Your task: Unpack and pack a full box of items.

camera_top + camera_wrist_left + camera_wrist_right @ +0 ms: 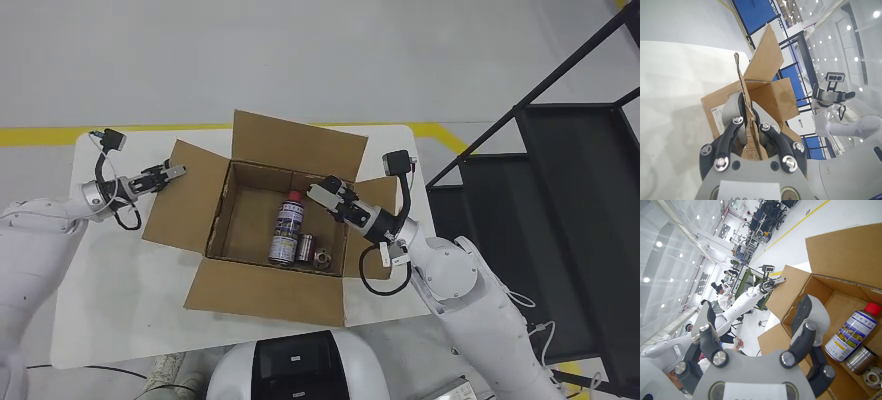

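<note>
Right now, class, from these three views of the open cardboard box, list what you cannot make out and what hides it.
Top view: floor of the brown cardboard box, partly under the right pincer.
Left wrist view: the box's contents, behind the flap clamped in the left pincer.
Right wrist view: the round steel flange, cut off by the picture's edge.
Top view: label of the red-capped spray can, too small.

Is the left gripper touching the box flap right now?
Touching. The left wrist view shows the left gripper shut on the flap, pinching its edge from both sides.
</note>
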### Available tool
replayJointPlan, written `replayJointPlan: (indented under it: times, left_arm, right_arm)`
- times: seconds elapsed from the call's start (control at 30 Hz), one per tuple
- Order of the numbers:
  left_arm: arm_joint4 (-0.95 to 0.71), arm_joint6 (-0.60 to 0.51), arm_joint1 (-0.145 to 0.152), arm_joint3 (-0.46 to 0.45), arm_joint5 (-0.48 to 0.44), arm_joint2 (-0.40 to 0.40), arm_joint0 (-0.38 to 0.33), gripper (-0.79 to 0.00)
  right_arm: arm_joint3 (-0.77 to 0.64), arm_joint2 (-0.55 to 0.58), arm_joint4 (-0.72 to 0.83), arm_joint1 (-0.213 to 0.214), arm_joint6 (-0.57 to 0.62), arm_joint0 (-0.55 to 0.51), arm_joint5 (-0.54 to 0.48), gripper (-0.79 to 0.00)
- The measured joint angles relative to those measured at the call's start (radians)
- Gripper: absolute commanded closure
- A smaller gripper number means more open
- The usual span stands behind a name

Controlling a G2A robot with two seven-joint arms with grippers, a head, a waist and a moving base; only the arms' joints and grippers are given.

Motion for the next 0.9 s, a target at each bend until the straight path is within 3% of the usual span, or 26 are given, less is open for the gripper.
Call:
replayJointPlan:
  times: [0.13, 0.33, 0.5, 0.63, 0.87, 0.9]
  left_arm:
    - [-0.002, 0.040, 0.020, -0.005, -0.040, -0.035, 0.028, 0.000]
    - [0.001, 0.135, 0.068, -0.063, -0.060, -0.129, 0.140, 0.000]
    - [0.116, 0.311, 0.125, -0.197, -0.007, -0.248, 0.296, 0.000]
    - [0.208, 0.467, 0.176, -0.357, 0.073, -0.377, 0.471, 0.000]
    - [0.280, 0.611, 0.228, -0.618, 0.212, -0.582, 0.738, 0.000]
    - [0.283, 0.615, 0.232, -0.644, 0.226, -0.604, 0.765, -0.237]
  right_arm:
    - [0.000, 0.000, 0.000, 0.000, 0.000, 0.000, 0.000, -0.785]
    - [0.000, 0.000, 0.000, 0.000, 0.000, 0.000, 0.000, -0.785]
    - [0.000, 0.000, 0.000, 0.000, 0.000, 0.000, 0.000, -0.785]
    - [0.000, 0.000, 0.000, 0.000, 0.000, 0.000, 0.000, -0.785]
    - [0.000, 0.000, 0.000, 0.000, 0.000, 0.000, 0.000, -0.785]
    - [0.000, 0.000, 0.000, 0.000, 0.000, 0.000, 0.000, -0.785]
